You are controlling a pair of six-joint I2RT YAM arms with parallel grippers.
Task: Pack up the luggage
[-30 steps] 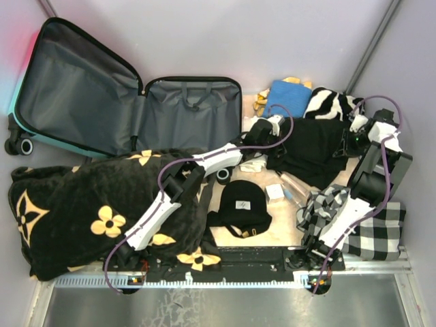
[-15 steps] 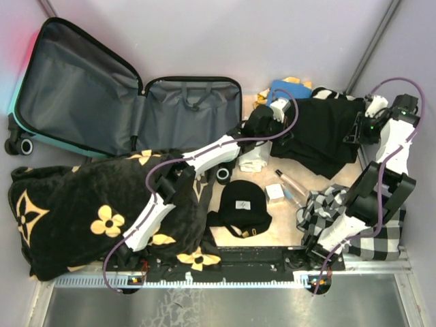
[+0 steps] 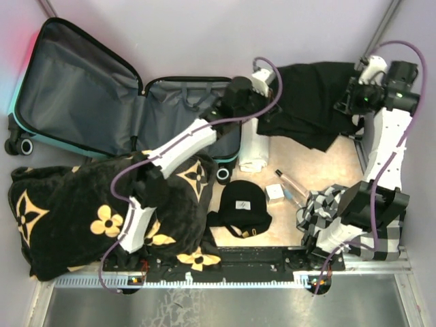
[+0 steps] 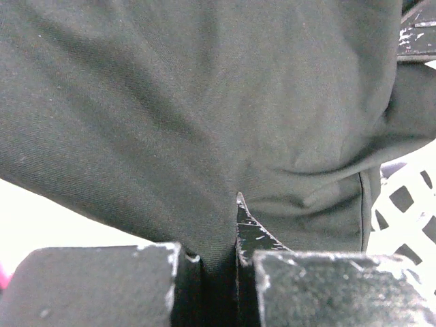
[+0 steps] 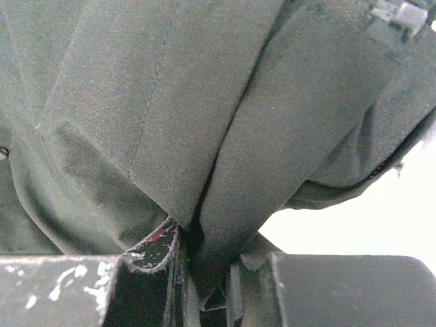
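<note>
The luggage lies open at the back left, grey lining up, teal shell and black wheels at its left edge. A black garment hangs stretched in the air between my two grippers, right of the suitcase. My left gripper is shut on its left edge; dark cloth fills the left wrist view and is pinched between the fingers. My right gripper is shut on its right edge; a fold of the cloth runs down between the fingers.
A black blanket with tan flowers covers the near left. A black cap, a clear bottle, a small white box, folded white cloth and black-and-white checked fabric lie on the floor.
Both grippers have lifted the black garment off the floor pile and carried it up and back; the left arm has swung toward the suitcase's right half. The blue and striped items are now hidden.
</note>
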